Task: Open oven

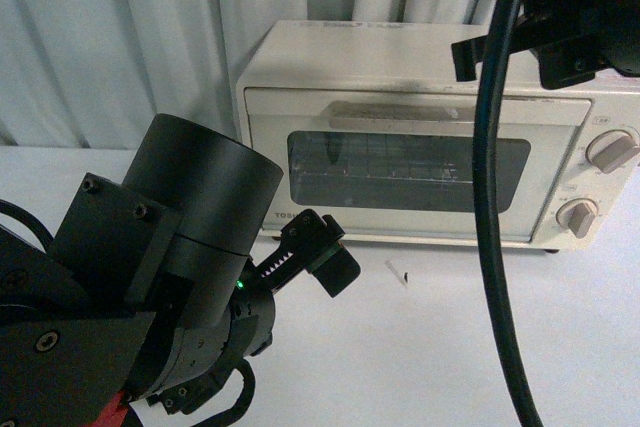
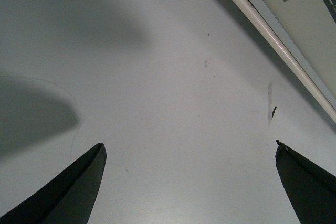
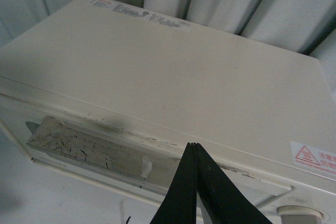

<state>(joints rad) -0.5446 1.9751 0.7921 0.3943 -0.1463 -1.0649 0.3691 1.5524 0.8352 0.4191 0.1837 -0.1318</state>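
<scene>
The cream-white oven stands at the back of the white table, its glass door shut, its beige bar handle along the door's top. Two beige knobs sit at its right. My left gripper is open and empty, low over the table in front of the door's lower left corner. In the left wrist view its fingertips spread wide over bare table, the oven's lower edge beyond. My right gripper is shut, above the oven's top front edge, near the handle. It shows at the top right of the front view.
A white curtain hangs behind the oven. A black cable hangs down across the oven's right part. A small dark mark lies on the table before the door.
</scene>
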